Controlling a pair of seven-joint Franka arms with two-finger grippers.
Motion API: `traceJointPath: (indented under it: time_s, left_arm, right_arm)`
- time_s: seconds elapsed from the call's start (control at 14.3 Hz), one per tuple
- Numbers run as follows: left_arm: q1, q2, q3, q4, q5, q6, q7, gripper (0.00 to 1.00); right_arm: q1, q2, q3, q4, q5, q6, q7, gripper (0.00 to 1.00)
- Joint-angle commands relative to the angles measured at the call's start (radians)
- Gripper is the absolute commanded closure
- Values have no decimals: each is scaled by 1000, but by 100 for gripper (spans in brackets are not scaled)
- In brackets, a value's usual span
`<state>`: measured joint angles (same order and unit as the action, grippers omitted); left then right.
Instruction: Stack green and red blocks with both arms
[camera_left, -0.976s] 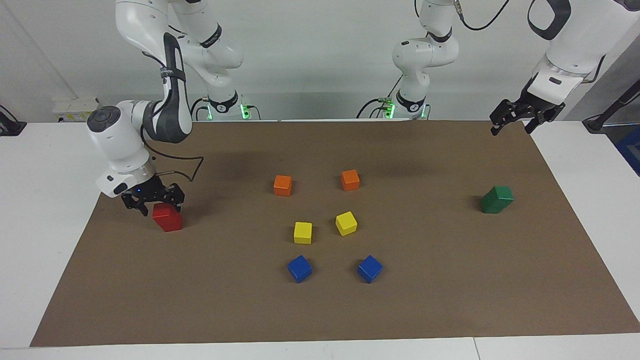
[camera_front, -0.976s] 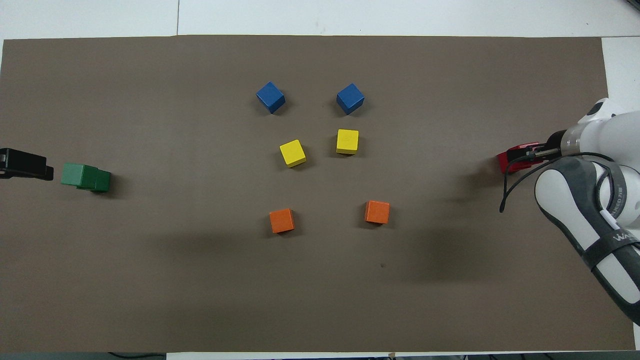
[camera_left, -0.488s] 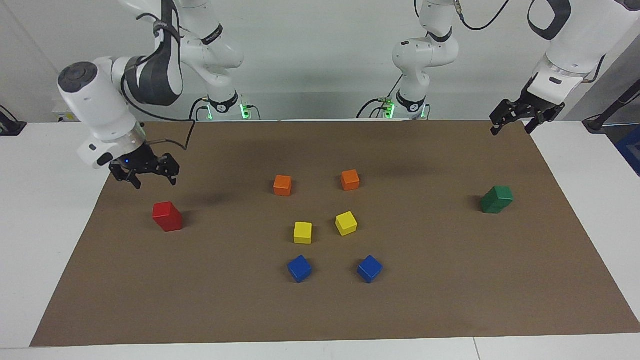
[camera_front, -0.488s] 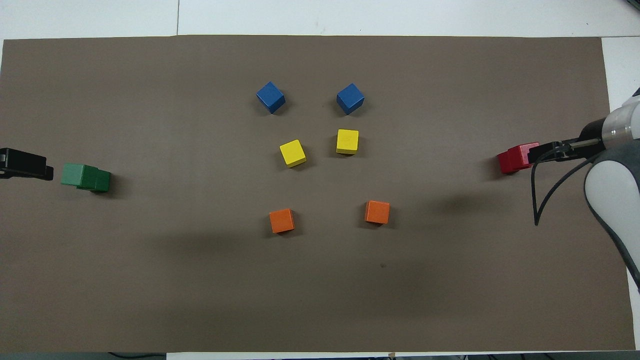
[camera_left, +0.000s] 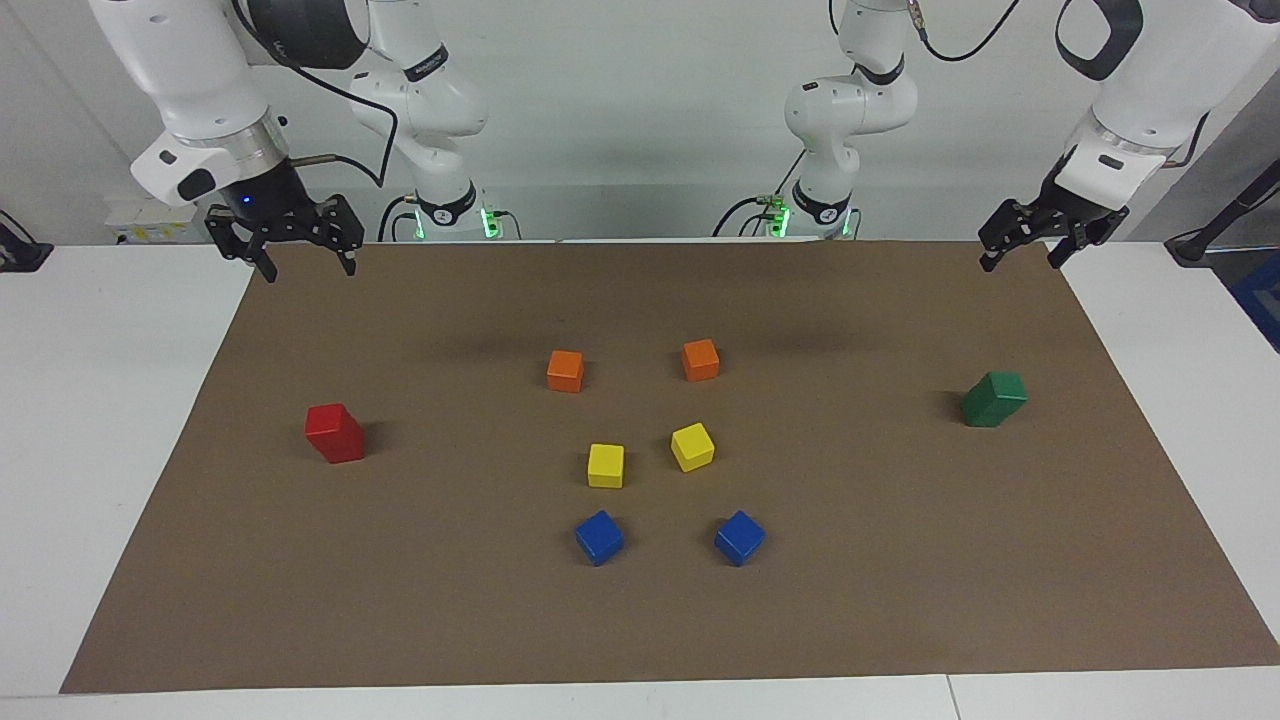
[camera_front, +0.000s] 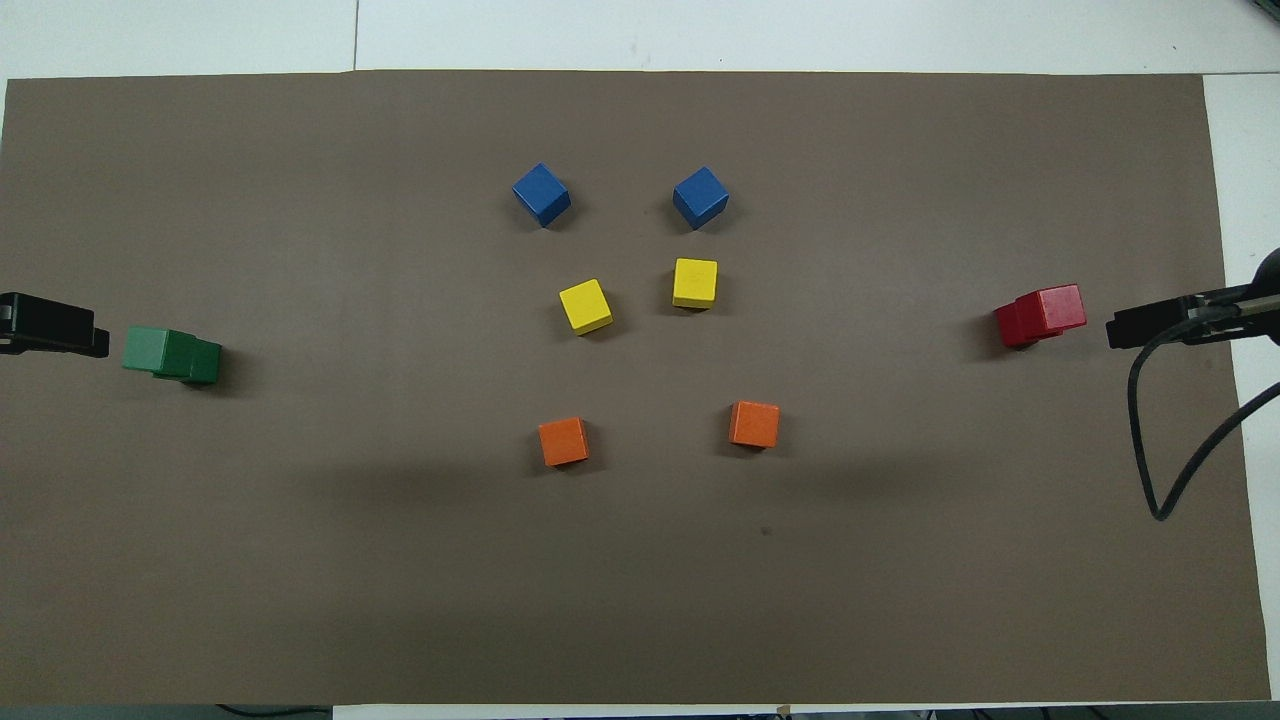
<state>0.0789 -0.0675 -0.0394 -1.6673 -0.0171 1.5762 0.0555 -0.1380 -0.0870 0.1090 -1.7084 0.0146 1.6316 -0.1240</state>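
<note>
Right claw (camera_left: 297, 250), open and empty, hangs high over the mat's right side; red stack (camera_left: 335, 433) stands below it. Left claw (camera_left: 1035, 243), open, likewise faces green stack (camera_left: 994, 399).

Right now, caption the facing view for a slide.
Red stack and green stack done; both grippers, right and left, raised, open.
</note>
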Motion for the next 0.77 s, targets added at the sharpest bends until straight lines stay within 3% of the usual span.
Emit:
traceJointPath:
  time_s: [0.0, 0.14, 0.21, 0.35, 0.7]
  left_arm:
    - [-10, 21, 9, 41, -9, -7, -16, 0]
    - [-10, 20, 10, 41, -9, -10, -16, 0]
    - [-10, 18, 10, 41, -8, -10, -14, 0]
    - [-11, 18, 10, 41, -7, -10, -14, 0]
    - [-18, 17, 9, 40, -9, -7, -19, 0]
  right_arm:
    - [6, 55, 12, 93, -4, -70, 38, 0]
    - [14, 61, 11, 105, -5, -82, 38, 0]
    - [65, 64, -14, 105, -7, -82, 37, 0]
    - [167, 76, -130, 107, -4, -78, 38, 0]
    - [143, 79, -117, 107, -4, -70, 40, 0]
